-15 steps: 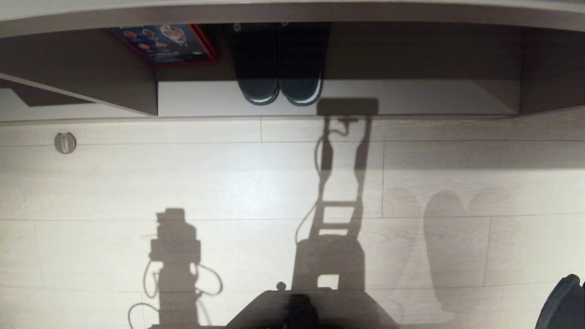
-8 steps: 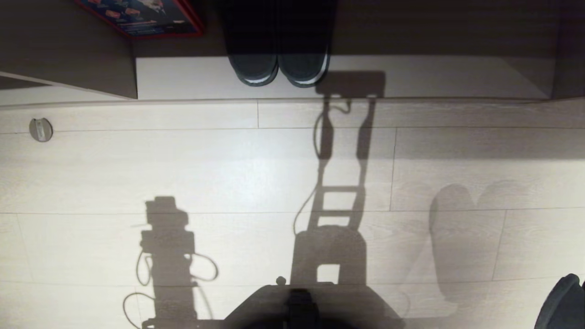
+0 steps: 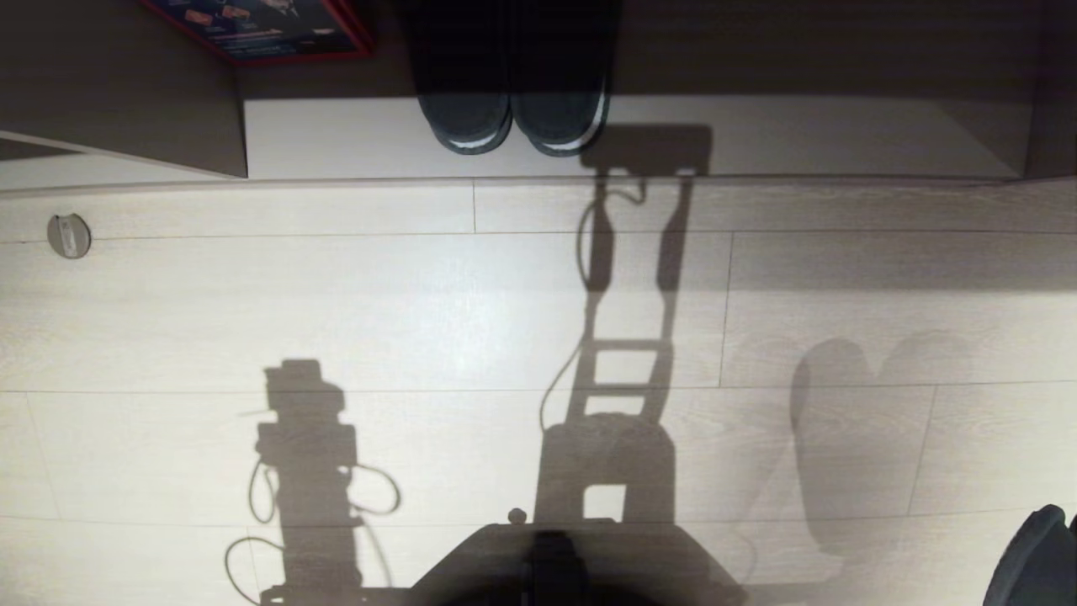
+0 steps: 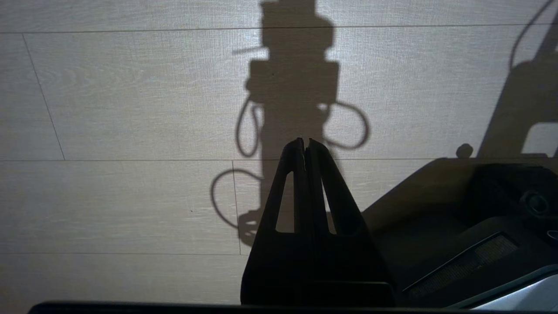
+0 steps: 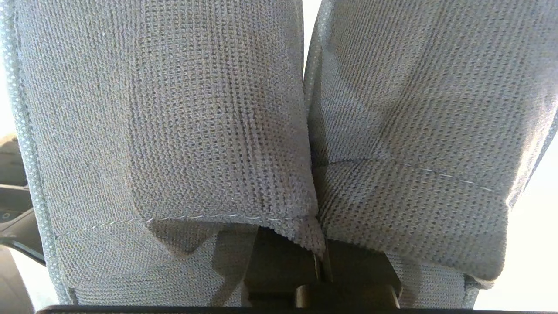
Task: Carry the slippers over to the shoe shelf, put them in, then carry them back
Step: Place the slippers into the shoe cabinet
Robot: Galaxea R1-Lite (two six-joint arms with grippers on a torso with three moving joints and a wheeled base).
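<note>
Fingers of the right gripper [image 5: 320, 266] are clamped on the slippers [image 5: 218, 131] (both, side by side); the left gripper [image 4: 305, 146] hangs with fingers together. Beyond, bare floor [image 3: 421, 320], then the shoe shelf [image 3: 336, 139] holding dark shoes [image 3: 513, 118] and a red-edged box [image 3: 261, 29].

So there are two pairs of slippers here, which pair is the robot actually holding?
The lighter grey knitted pair, pinched together in the right gripper. The darker pair with white-edged soles sits untouched in the shoe shelf.
</note>
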